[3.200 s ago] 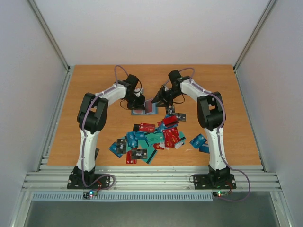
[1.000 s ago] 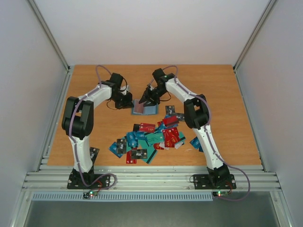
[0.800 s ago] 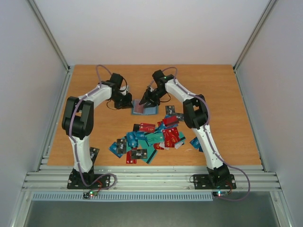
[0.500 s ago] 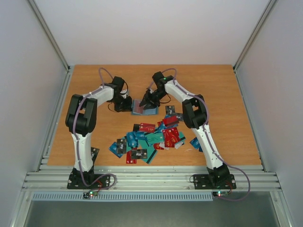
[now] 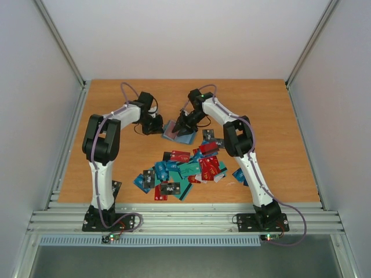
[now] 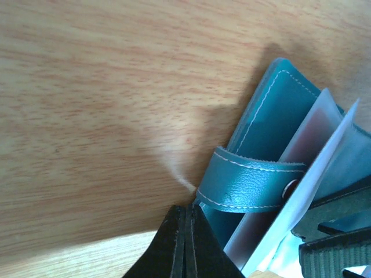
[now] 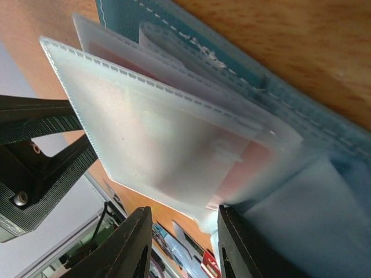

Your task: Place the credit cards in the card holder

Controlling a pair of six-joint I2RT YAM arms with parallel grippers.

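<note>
Your teal-blue stitched folding card holder point(image 6: 264, 124) lies open at the far middle of the orange wooden table point(image 5: 266, 110). It sits beyond the heap of red, teal, blue and black plastic credit cards point(image 5: 185, 169). Your left gripper point(image 6: 186, 209) is pressed together, tip beside the holder's strap point(image 6: 249, 185). Your right gripper point(image 7: 182, 213) is spread, a corner of the clear plastic sleeves point(image 7: 174, 139) between its fingers point(image 7: 130, 243), seemingly unpinched.

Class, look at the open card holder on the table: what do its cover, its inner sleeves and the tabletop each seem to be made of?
Cover: likely leather or imitation, matte teal, fine grain, pale stitching. Sleeves: thin translucent plastic, frosted, dotted edge seam. Tabletop: wood or wood-look laminate, smooth, orange-brown grain lines.
</note>
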